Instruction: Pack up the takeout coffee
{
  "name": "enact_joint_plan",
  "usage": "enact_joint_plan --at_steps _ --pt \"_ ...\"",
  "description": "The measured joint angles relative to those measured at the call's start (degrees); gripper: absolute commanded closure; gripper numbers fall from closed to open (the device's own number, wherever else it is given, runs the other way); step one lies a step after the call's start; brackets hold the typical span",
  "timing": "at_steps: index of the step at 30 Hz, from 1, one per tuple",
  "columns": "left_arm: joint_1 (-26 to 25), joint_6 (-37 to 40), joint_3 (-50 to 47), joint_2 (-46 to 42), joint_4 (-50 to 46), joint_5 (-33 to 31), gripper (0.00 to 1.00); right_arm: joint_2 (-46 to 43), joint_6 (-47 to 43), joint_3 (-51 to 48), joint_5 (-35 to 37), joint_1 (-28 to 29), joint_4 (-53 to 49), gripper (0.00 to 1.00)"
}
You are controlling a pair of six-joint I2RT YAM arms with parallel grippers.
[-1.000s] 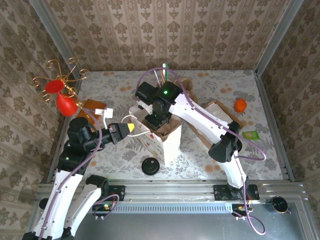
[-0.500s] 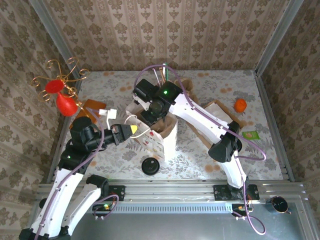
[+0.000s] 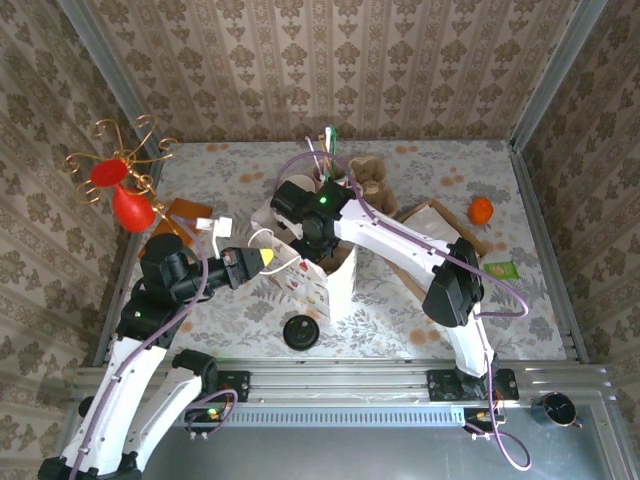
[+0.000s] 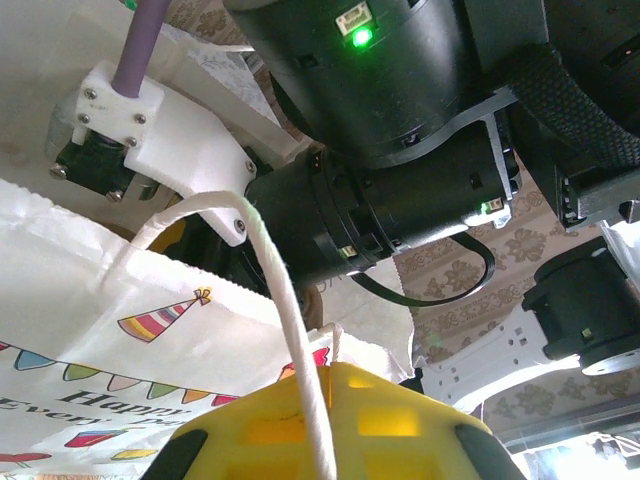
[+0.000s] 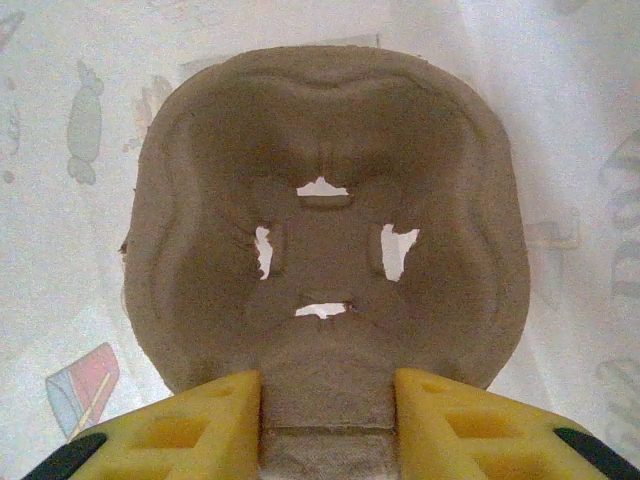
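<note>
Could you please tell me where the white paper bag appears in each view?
Top external: white paper bag at centre, under the right arm.
Left wrist: bag lower left, its handle entering the left gripper.
Right wrist: white inner walls around the brown pulp carrier.
Shared landmark: right arm's green light, top and left wrist.

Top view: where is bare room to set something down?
Bare cloth: far left, along the back wall beside the red vase; in front, between the black lid and the green packet. Crowded: the white bag, left gripper on its handle, right gripper lowering to a cup carrier inside.
</note>
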Motion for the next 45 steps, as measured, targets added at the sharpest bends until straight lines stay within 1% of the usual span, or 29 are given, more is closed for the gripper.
enact_joint_plan --at_steps 5,25,38,45 --pt "0.0 0.0 0.0 0.0 0.0 0.0 1.00 -0.5 -0.4 -0.9 0.0 -0.1 2.4 0.62" --pt "0.1 0.0 0.0 0.0 -1.0 0.0 1.00 -0.3 -0.8 -12.0 -3.4 -2.6 11.4 0.63" --pt "0.1 0.0 0.0 0.0 -2.1 0.0 1.00 4.8 -0.8 -14.0 -4.9 -2.7 14.6 0.61" --pt "0.1 0.0 0.0 0.0 -2.2 0.0 1.00 5.9 -0.6 -14.6 -6.0 -3.3 15.4 0.57"
